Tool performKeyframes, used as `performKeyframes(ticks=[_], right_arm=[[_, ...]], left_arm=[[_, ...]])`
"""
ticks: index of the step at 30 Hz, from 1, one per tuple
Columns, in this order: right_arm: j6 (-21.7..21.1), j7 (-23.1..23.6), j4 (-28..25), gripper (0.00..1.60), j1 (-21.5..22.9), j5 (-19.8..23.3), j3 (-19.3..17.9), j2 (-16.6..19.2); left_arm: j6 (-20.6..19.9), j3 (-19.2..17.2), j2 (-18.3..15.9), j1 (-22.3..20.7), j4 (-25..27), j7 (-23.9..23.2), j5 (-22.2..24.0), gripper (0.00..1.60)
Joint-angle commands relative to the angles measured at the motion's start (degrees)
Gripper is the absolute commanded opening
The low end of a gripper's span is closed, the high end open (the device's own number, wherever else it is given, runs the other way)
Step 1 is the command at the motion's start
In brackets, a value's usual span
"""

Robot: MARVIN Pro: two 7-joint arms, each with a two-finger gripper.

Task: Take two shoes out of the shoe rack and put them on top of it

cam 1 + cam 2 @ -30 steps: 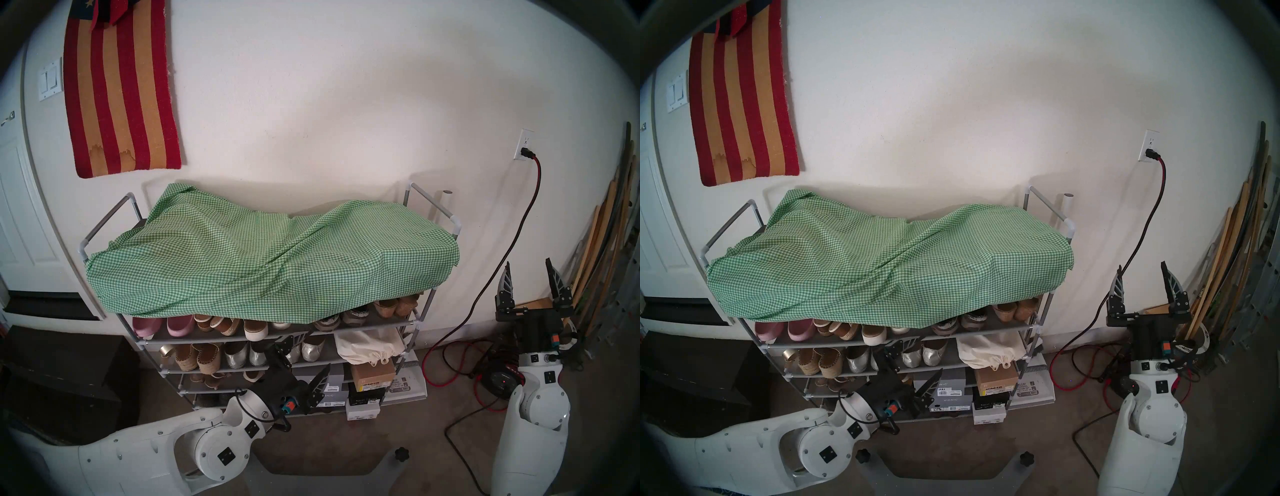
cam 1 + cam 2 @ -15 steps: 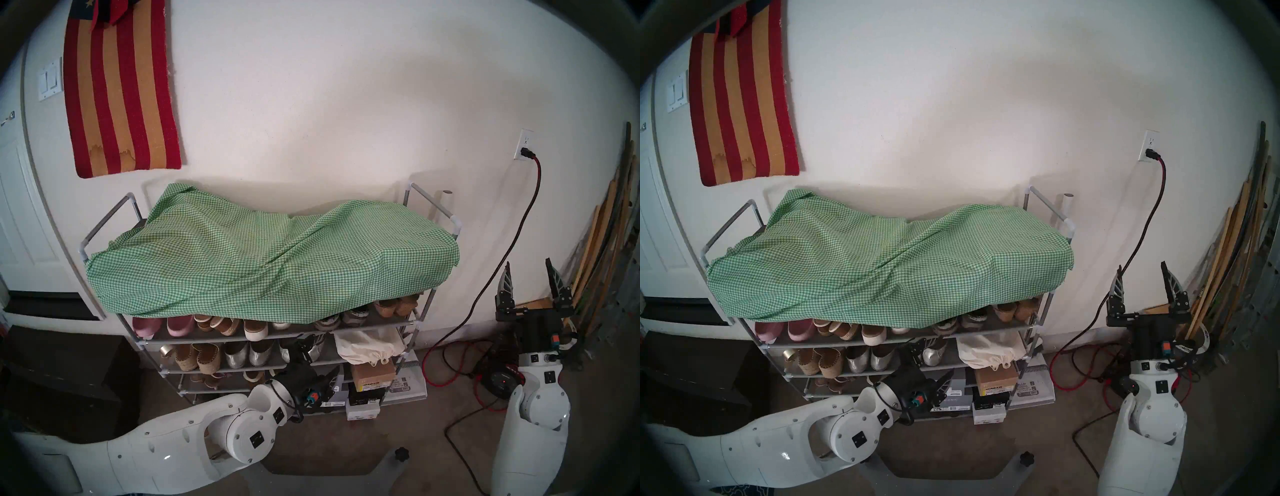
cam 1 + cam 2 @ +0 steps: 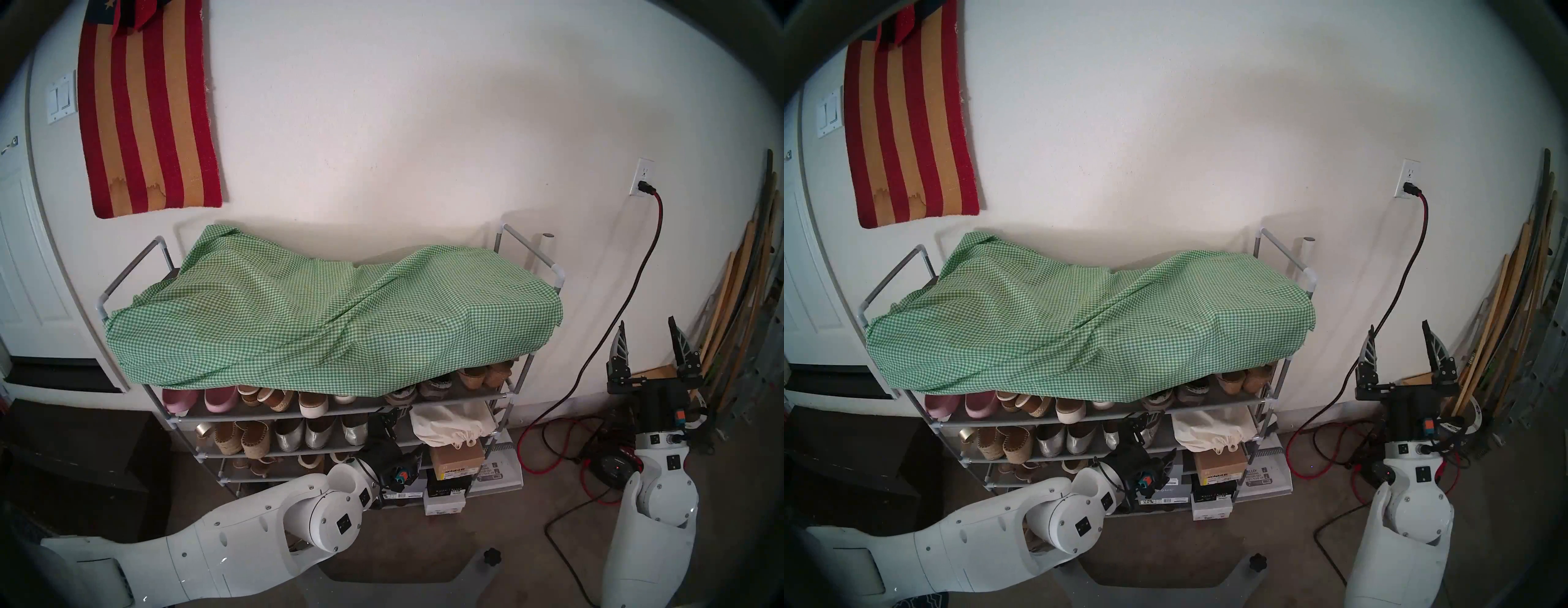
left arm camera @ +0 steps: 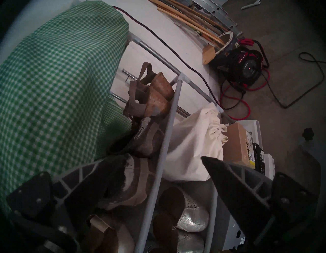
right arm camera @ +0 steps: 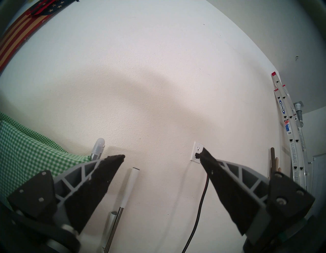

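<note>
1. Sliding rightward along the rack front over the past second, the left gripper (image 4: 164, 158) now hangs with its fingers spread and nothing between them but a grey rail tube of the shoe rack (image 3: 458, 399).
2. Two brown clogs (image 4: 139, 178) sit side by side on the shelf just under the top, right at the gripper's left finger and partly behind it. Whether the finger touches the nearer clog cannot be told.
3. A green checked cloth (image 3: 331, 314) covers the rack top above the gripper, and its hem hangs down beside the clogs.
4. Likely trouble: closing from this spot could clamp the rail tube instead of a shoe, or pinch the cloth hem and drag it off the top. The second clog may also get shoved deeper.
5. Beyond the clogs, the same shelf holds cork wedge sandals (image 4: 158, 91).
6. One shelf down, in front of the right finger, lie silver flats (image 4: 192, 222) and a cream drawstring bag (image 4: 192, 141), its contents hidden. Closed shoe boxes (image 4: 238, 141) are stacked beyond the bag.
7. Well off to the rack's side, the right gripper (image 3: 649, 335) points upward, spread and empty.
</note>
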State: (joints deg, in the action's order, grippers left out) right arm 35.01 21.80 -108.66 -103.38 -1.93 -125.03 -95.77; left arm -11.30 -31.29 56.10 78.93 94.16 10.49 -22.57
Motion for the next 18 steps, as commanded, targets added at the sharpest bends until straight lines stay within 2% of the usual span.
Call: performKeyframes(ticks=[1, 7, 11, 13, 18], right_arm=[[0.0, -0.04, 0.0, 1.6, -0.07, -0.01, 0.09, 0.1], [0.0, -0.05, 0.0, 1.6, -0.07, -0.01, 0.1, 0.11], [0.0, -0.05, 0.0, 1.6, -0.07, -0.01, 0.1, 0.11], [0.0, -0.04, 0.0, 1.6, -0.07, -0.01, 0.09, 0.1], [0.0, -0.03, 0.0, 1.6, -0.06, -0.01, 0.09, 0.1]], left_arm=[[0.51, -0.64, 3.13, -1.24, -3.01, 2.8, -0.83, 1.6], [0.46, -1.17, 3.65, -2.49, -4.28, 3.03, -1.16, 1.6], [0.4, -1.19, 4.43, -3.44, -6.46, 2.6, -1.41, 1.6], [-0.39, -0.8, 4.87, -4.1, -7.67, 3.19, -3.03, 1.6], [-0.45, -1.61, 5.73, -5.9, -10.22, 2.29, -2.65, 1.6]])
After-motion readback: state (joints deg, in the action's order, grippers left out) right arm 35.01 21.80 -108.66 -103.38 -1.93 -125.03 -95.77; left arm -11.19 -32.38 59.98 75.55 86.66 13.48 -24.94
